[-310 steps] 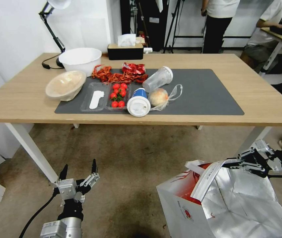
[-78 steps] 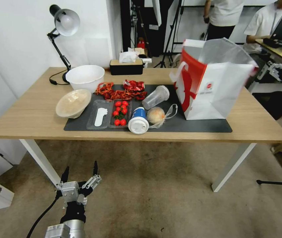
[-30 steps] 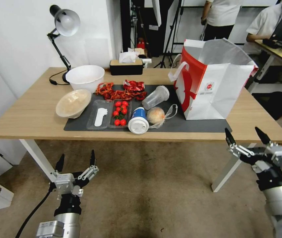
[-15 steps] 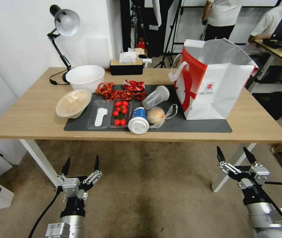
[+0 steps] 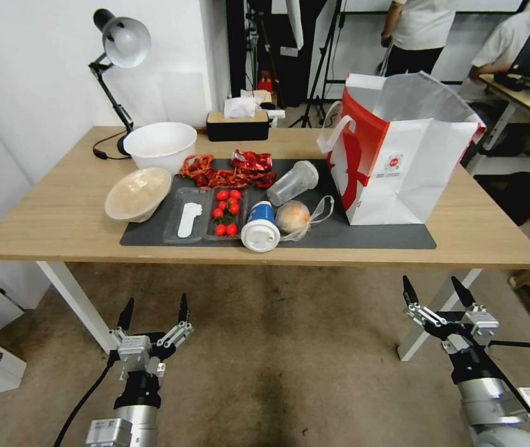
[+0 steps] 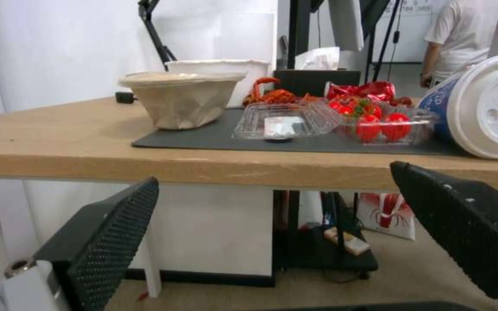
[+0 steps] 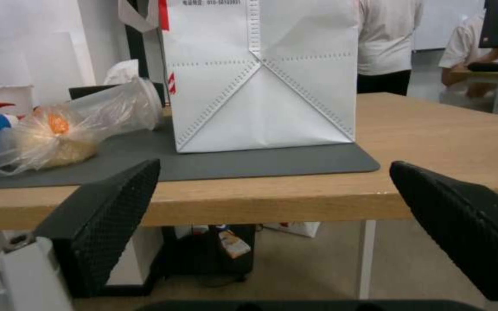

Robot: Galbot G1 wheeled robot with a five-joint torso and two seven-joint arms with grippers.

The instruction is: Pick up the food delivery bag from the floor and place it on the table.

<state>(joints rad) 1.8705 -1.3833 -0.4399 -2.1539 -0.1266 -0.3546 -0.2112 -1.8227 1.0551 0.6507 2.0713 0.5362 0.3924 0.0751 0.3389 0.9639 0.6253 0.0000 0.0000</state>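
The boxy white-and-red paper delivery bag [image 5: 401,155] is sitting upright on the light-wood bench [image 5: 47,205]; both pincers, left [image 5: 153,308] and right [image 5: 432,293], are hanging wide open, empty. Looks done, nothing left to grab.

The food delivery bag [image 5: 401,167] is white with a broad red side panel, a small round red logo, white strap handles and a silvery lining; dotted seam lines cross its white end [image 7: 263,77]. The table [image 5: 47,205] is pale wood on white legs, under a dark grey mat [image 5: 376,233]. The floor [image 5: 289,360] is brownish-grey with dark stains. Both grippers [image 5: 153,310] [image 5: 434,292] have black fingers with a fine dimpled texture [image 6: 110,242]; their bodies look silver-grey, perhaps.
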